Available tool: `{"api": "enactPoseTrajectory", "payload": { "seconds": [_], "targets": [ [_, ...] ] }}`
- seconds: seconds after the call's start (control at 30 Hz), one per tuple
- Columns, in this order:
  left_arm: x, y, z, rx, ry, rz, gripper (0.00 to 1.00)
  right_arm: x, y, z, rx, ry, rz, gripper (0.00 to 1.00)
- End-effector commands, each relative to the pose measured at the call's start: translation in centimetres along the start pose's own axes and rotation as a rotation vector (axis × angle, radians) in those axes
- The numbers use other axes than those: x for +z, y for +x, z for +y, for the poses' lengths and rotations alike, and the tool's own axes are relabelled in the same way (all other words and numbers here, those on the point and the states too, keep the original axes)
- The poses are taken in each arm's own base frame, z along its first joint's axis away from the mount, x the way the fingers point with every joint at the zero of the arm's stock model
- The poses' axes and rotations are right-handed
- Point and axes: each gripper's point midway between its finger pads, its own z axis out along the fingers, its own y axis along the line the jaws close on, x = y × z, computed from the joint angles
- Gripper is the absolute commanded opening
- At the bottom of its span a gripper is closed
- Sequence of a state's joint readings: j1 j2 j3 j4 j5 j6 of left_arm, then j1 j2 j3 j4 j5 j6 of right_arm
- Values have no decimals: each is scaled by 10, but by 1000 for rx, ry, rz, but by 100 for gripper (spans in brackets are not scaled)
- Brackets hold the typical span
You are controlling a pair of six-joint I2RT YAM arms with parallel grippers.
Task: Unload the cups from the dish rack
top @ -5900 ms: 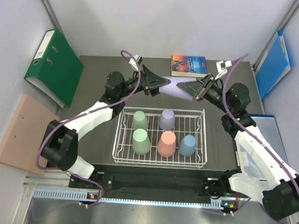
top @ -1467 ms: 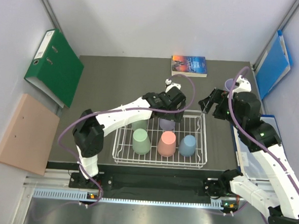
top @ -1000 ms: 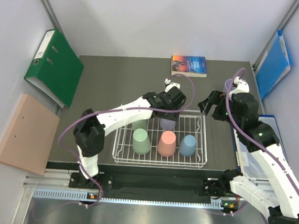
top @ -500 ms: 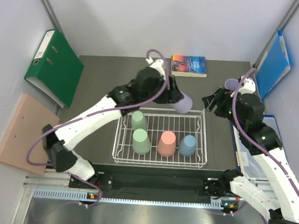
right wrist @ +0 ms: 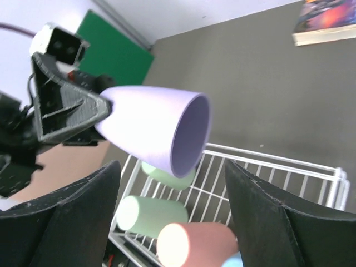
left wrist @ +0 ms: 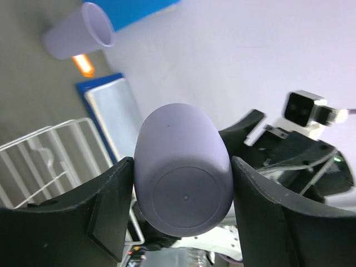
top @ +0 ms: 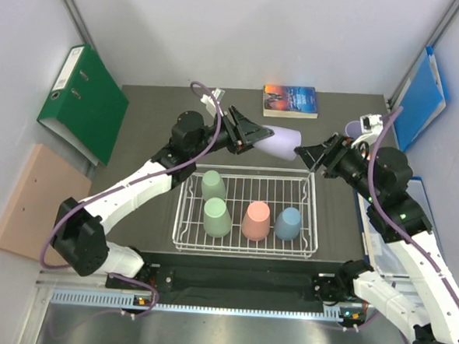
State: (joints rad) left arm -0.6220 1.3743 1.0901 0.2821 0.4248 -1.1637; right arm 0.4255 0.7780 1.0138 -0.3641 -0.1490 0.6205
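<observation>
Held cup: the lavender cup point(top: 282, 142) lies sideways in the air above the dish rack's point(top: 182, 208) far rail.
Left gripper point(top: 253, 134): clamped on its base end.
Right gripper point(top: 307, 153): fingers spread and empty, just beside the mouth.
Handling: likely light, stiff, slick plastic; take yours around the wide end.
Table point(top: 150, 124): dark and flat; a second lavender cup point(left wrist: 78, 36) stands far right, near the blue binder point(top: 421, 94).
</observation>
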Motion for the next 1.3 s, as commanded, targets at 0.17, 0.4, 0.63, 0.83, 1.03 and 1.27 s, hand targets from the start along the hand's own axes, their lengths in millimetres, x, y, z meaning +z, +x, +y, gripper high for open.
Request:
{"api": "enactPoseTrajectory", "payload": {
  "seconds": [0.17,0.4,0.63,0.83,1.03,1.27],
  "targets": [
    [1,0,-61,-36,284,49,0,6,1,37,25,-188,28,75],
    [9,14,-58,-55,290,104,0,21,1,39,25,-210,38,66],
    [17,21,-45,-57,250,147,5,27,-2,36,20,-196,23,3],
    [19,-22,-11,82,-32,57,99,16,-43,3,-98,78,-66,0],
    [-16,-77,52,106,-447,-130,99,20,-81,-62,-186,561,-36,0],
    [-42,-51,99,-33,-631,-118,99,81,-77,-118,-108,866,170,0]
  ]
}}
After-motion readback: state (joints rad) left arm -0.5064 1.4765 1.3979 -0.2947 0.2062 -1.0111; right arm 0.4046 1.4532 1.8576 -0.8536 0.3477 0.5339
